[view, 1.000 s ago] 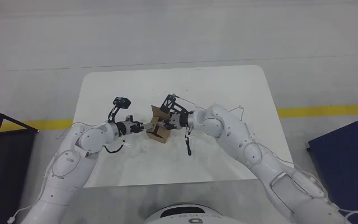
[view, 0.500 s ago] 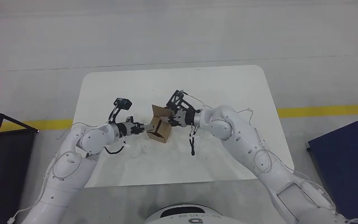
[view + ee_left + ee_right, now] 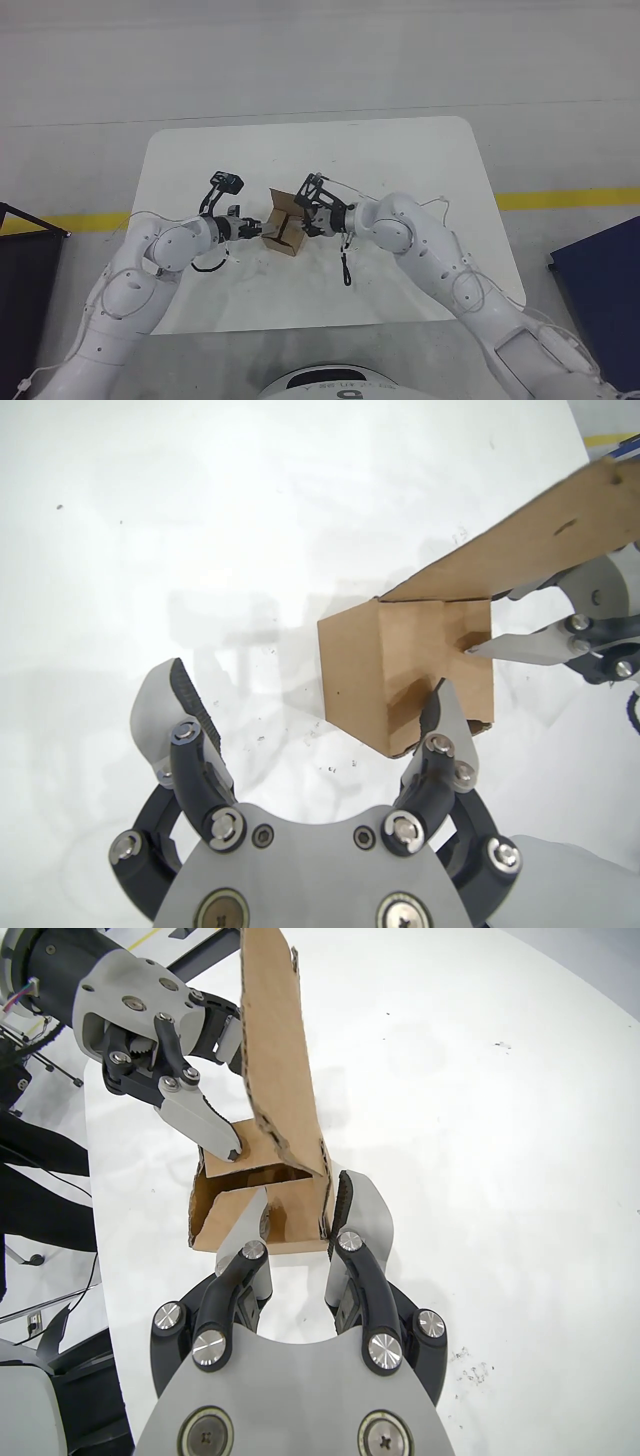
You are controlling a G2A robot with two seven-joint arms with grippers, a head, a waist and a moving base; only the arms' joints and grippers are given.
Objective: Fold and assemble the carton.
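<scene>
A small brown carton (image 3: 285,230) stands mid-table with its tall lid flap (image 3: 277,1053) raised. My left gripper (image 3: 256,229) is at one side of it, open. In the left wrist view one of its fingertips (image 3: 440,700) presses a side flap of the carton (image 3: 400,670), while the other finger hangs free over the table. My right gripper (image 3: 306,215) is at the opposite side, open and straddling the wall under the lid. In the right wrist view, one right finger (image 3: 252,1218) lies on an inner folded flap and the other (image 3: 357,1198) is outside the wall.
The white table (image 3: 420,170) has bare room on every side of the carton. A black cable (image 3: 345,265) hangs from the right arm onto the table. A dark frame (image 3: 25,225) stands off the table's left edge.
The right gripper has shifted slightly at the carton, staying at the same height. The left gripper has edged closer to the carton. The carton has barely shifted.
</scene>
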